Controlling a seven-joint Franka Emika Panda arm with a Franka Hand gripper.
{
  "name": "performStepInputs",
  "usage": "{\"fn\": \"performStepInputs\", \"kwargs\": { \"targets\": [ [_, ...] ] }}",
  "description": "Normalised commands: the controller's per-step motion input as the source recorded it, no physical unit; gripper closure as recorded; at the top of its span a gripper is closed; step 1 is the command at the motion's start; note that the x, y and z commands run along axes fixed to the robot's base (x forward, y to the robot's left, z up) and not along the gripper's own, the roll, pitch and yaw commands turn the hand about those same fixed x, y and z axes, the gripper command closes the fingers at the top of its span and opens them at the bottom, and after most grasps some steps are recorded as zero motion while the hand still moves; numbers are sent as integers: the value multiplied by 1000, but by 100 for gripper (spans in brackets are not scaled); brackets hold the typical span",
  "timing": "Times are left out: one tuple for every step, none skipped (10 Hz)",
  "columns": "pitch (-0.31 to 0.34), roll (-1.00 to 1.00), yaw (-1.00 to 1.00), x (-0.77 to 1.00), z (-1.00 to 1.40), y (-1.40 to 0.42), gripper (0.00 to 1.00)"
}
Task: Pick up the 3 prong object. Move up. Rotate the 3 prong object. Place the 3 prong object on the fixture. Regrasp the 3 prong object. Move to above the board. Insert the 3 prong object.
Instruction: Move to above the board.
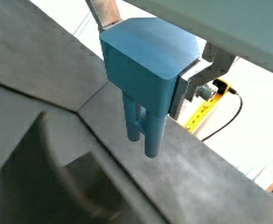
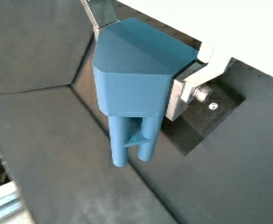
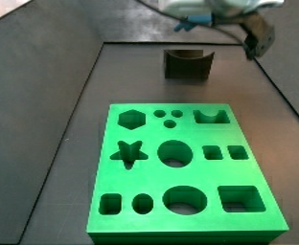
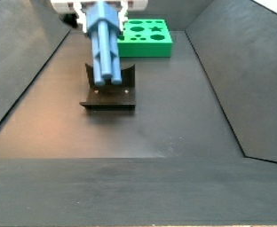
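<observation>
Above the dark floor, gripper point(image 4: 100, 18) fingers point(image 2: 185, 94) clamp the 3 prong object point(image 4: 103, 49).

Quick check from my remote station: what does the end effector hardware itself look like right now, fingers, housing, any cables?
In both wrist views the end effector, up above the fixture, has flat silver fingers and a white housing with a screwed silver bracket. A black cable runs beside it. In a side view the end effector shows a white body with dark parts.

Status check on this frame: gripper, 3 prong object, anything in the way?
Gripper shut on 3 prong object, prongs down. Held above fixture, not seated. Board untouched; path clear.
</observation>
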Motion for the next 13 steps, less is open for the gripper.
{"fn": "performStepInputs", "kwargs": {
  "targets": [
    [-68,-21,77,14,1000,128,100],
    [-75,-27,48,8,1000,115,100],
    [-73,-29,20,-6,1000,99,100],
    [-67,-30,-4,-23,979,79,100],
    [-55,-32,-30,-35,758,44,100],
    [-38,-39,-44,-39,590,27,100],
    [-17,-45,-52,-43,426,16,100],
    [4,-49,-55,-45,262,11,100],
    [-49,-1000,-177,-570,372,-1000,100],
    [-54,-1000,-176,-569,373,-1000,100],
    [-58,-1000,-183,-622,396,-1000,100],
    [-60,-1000,-185,-630,389,-1000,100],
    [-56,-1000,-194,-648,396,-1000,100]
  ]
}}
